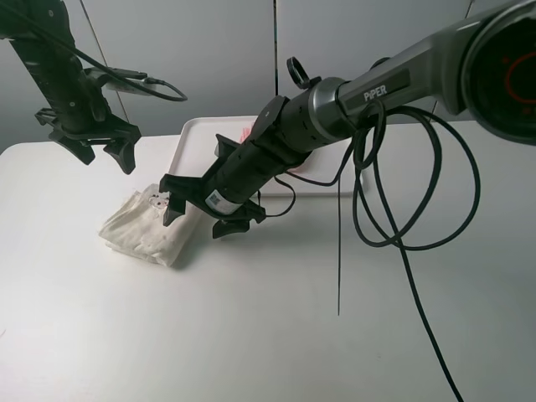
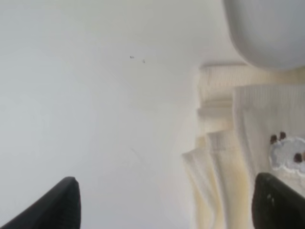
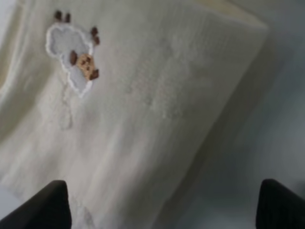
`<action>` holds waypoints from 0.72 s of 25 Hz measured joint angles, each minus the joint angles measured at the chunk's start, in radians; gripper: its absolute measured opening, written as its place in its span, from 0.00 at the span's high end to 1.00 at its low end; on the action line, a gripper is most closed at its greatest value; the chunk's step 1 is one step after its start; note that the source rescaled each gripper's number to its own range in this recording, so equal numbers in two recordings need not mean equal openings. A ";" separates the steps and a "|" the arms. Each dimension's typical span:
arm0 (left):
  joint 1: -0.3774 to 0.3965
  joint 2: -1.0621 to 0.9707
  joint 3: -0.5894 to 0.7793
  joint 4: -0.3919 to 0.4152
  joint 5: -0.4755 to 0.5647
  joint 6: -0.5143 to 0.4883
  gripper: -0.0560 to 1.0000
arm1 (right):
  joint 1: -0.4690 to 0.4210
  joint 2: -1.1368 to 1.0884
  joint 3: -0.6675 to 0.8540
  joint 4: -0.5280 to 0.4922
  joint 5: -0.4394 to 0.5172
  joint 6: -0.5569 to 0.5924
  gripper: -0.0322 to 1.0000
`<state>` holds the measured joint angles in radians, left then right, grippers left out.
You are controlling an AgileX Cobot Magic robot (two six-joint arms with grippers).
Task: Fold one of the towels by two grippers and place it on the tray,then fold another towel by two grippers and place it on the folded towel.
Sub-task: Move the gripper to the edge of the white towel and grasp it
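Here the right gripper (image 1: pixel 203 211) hovers wide-jawed just above the folded cream towel (image 1: pixel 144 228), empty; the left gripper (image 1: pixel 105 149) hangs above it, spread, holding nothing.

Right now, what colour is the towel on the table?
Cream towel with a small embroidered patch; the right wrist view shows it best.

The high camera looks down from behind me over the whole worktop (image 1: pixel 268 335) and both my arms. My left wrist camera faces down from some height, catching the cream towel's (image 2: pixel 238 157) edge. My right wrist camera sits close above the same towel; all three views share it.
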<state>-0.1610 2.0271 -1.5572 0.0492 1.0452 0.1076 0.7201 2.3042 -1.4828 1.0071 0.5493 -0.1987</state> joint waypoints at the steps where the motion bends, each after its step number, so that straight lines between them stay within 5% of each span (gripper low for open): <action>1: 0.000 0.000 0.000 0.000 0.000 0.000 0.05 | 0.000 0.008 0.000 0.011 0.000 -0.004 0.15; 13: 0.000 0.000 0.000 -0.002 0.002 0.000 0.05 | -0.002 0.069 -0.049 0.161 -0.006 -0.074 0.25; 18: 0.000 0.000 0.000 -0.002 0.002 0.000 0.05 | -0.002 0.087 -0.049 0.179 -0.030 -0.104 0.56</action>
<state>-0.1610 2.0271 -1.5572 0.0474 1.0469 0.1076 0.7185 2.3907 -1.5319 1.1859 0.5191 -0.3031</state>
